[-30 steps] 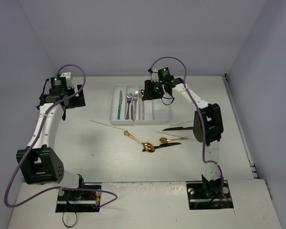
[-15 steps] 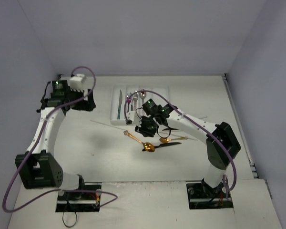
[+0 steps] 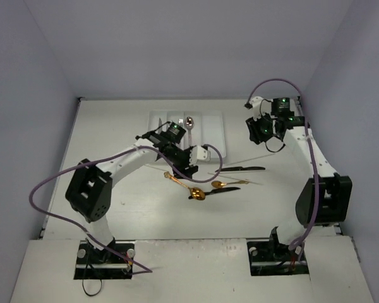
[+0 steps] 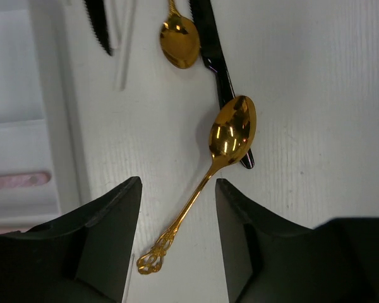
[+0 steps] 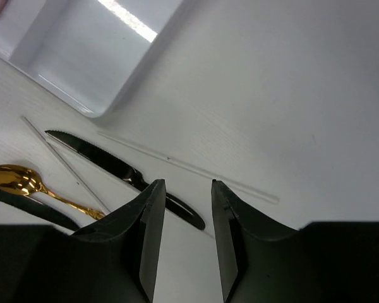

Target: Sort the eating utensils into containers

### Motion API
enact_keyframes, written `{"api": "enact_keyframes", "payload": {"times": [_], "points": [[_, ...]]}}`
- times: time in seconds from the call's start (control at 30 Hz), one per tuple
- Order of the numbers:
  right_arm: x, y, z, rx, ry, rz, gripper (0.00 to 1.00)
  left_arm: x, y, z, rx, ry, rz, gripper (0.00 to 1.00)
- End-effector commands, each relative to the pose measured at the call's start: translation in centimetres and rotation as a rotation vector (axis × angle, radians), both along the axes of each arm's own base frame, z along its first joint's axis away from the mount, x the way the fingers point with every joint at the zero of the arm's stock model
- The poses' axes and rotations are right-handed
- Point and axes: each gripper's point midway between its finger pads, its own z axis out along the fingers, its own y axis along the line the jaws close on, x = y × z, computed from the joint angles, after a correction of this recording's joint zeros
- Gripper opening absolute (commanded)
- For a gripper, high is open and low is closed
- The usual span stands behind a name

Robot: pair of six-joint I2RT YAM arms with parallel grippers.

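Observation:
An ornate gold spoon (image 4: 232, 134) lies on the table, its bowl resting on a black knife (image 4: 220, 69). My left gripper (image 4: 177, 186) hangs over its filigree handle, open, with one jaw on each side and neither touching. In the top view this gripper (image 3: 182, 167) is just in front of the white tray (image 3: 216, 136), which holds a silver spoon (image 3: 189, 122). A smaller gold spoon (image 3: 224, 184), a black knife (image 3: 240, 169) and thin pale chopsticks (image 5: 189, 167) lie to the right. My right gripper (image 5: 187, 184) is open and empty, raised at the back right (image 3: 258, 129).
The left arm (image 3: 139, 158) covers the tray's left compartments. A pink handle (image 4: 19, 181) shows inside the tray. Grey walls close in the table at the back and on both sides. The right arm's cable (image 3: 271, 82) loops above it.
My left arm has swung from the far left to the middle, over the ornate gold spoon, and its jaws have narrowed. My right arm left the tray and rose to the back right.

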Motion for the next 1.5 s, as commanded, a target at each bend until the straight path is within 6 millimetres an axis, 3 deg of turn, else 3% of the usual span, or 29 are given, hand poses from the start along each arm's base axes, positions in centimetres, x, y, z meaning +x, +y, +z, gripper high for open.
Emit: {"api": "enact_keyframes", "payload": {"times": [0.0,0.1,0.33,0.63,0.8,1.13,1.23,1.3,1.4,1.47], "points": [[-1.6,-1.9,3.4,0.068,-0.065,-0.103,0.34,0.3,-1.1,-1.2,0.042,-0.076,-0.179,0.46],[-2.3,-3.2,3.7,0.129,-0.05,-0.192,0.35,0.5,-0.7,-3.0,0.089,-0.08,-0.232,0.46],[-3.5,-5.6,4.6,0.152,-0.076,-0.282,0.37,-0.3,0.6,-5.0,0.166,-0.088,-0.36,0.46],[-4.2,-6.8,5.0,0.146,-0.091,-0.32,0.38,-1.3,2.3,-7.5,0.252,-0.088,-0.424,0.45],[-4.2,-7.0,4.9,0.14,-0.091,-0.321,0.39,-1.2,2.3,-7.9,0.267,-0.064,-0.4,0.34],[-3.8,-7.0,4.3,0.142,-0.075,-0.311,0.39,-1.4,1.5,-6.8,0.266,-0.09,-0.354,0.14],[-3.7,-7.0,4.2,0.14,-0.071,-0.309,0.39,-1.5,1.3,-5.5,0.246,-0.092,-0.319,0.01],[-3.6,-7.0,4.1,0.139,-0.068,-0.306,0.39,-1.6,0.9,-3.5,0.204,-0.113,-0.3,0.0],[-3.5,-6.9,3.9,0.141,-0.06,-0.302,0.39,-1.7,0.0,1.6,0.104,-0.173,-0.252,0.0],[-3.3,-6.8,3.8,0.147,-0.056,-0.297,0.39,-2.1,-0.7,6.5,0.001,-0.219,-0.216,0.0]]}}
